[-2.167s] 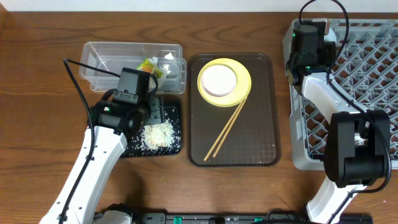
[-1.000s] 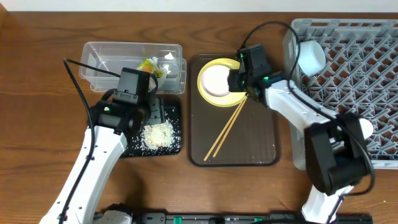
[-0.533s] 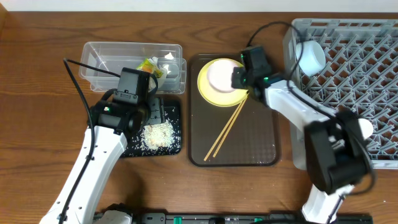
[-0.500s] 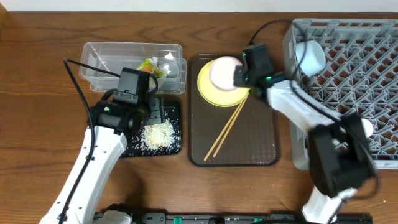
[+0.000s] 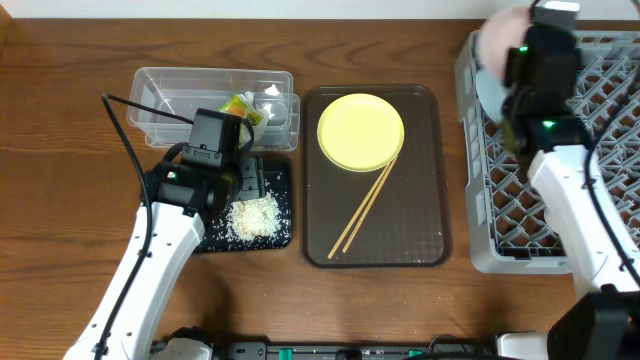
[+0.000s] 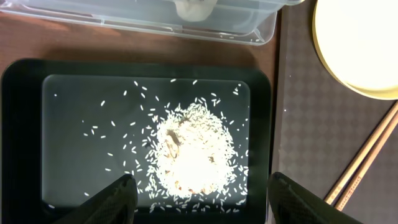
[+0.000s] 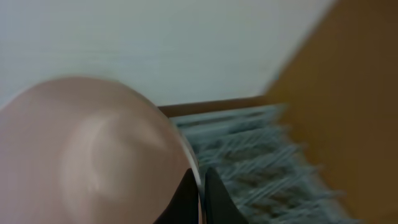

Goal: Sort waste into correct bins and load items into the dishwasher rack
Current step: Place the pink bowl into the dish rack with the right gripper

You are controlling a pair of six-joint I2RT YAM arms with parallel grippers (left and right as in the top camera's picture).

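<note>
My right gripper [image 7: 200,193] is shut on the rim of the white/pinkish bowl [image 7: 87,155] and holds it tilted above the back left corner of the grey dishwasher rack [image 5: 600,170]; the bowl [image 5: 497,40] is blurred in the overhead view. The yellow plate [image 5: 360,131] and the wooden chopsticks [image 5: 364,210] lie on the brown tray [image 5: 420,230]. My left gripper [image 6: 199,199] is open above the rice clump [image 6: 189,149] in the black tray [image 6: 18,124]. The green-and-orange wrapper [image 5: 238,104] and the white paper scrap [image 5: 268,105] lie in the clear tub [image 5: 170,85].
The black tray [image 5: 280,215] sits just in front of the clear tub, left of the brown tray. The rack fills the right side of the table. The left arm reaches over the front left of the table. The cup is not visible; the blue bowl is partly visible in the rack's back left.
My right gripper lifted the white/pinkish bowl off the yellow plate and carried it right to above the rack's back left corner. The left arm has not moved.
</note>
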